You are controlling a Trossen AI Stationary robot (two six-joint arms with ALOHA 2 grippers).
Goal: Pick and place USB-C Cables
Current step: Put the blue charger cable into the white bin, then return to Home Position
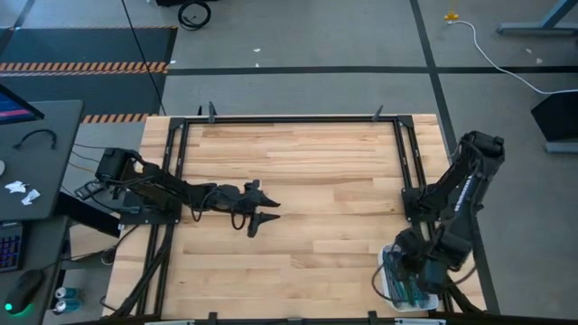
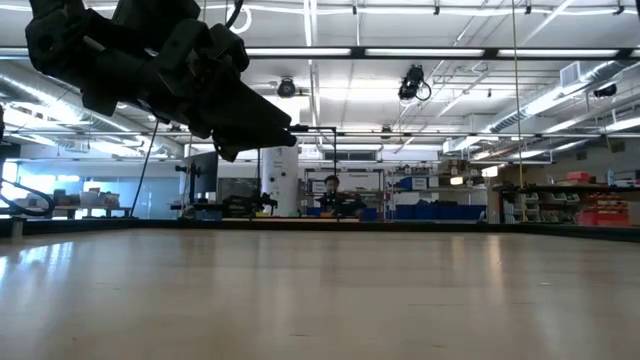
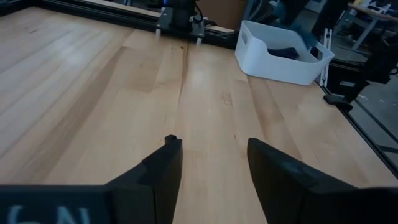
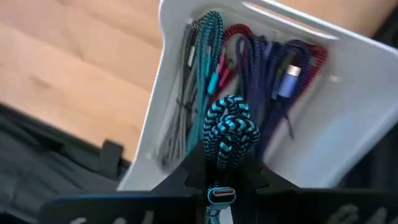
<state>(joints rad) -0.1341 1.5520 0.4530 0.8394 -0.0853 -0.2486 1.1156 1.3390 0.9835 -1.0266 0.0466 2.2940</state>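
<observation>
My right gripper (image 4: 224,171) is clamped on a teal-blue braided USB-C cable (image 4: 229,130), just above the white bin (image 4: 348,143) holding the other cables (image 4: 273,68). I'd lift straight up so nothing snags. Left gripper (image 3: 211,168) hovers half open and empty over the bare wooden surface (image 3: 93,93).

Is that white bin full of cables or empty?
Partly filled. The white bin holds several braided cables, red, blue and green, lying along its floor; the right gripper holds a teal-blue cable above it.

Overhead, table-level, two wrist views; shared table (image 1: 307,171).
</observation>
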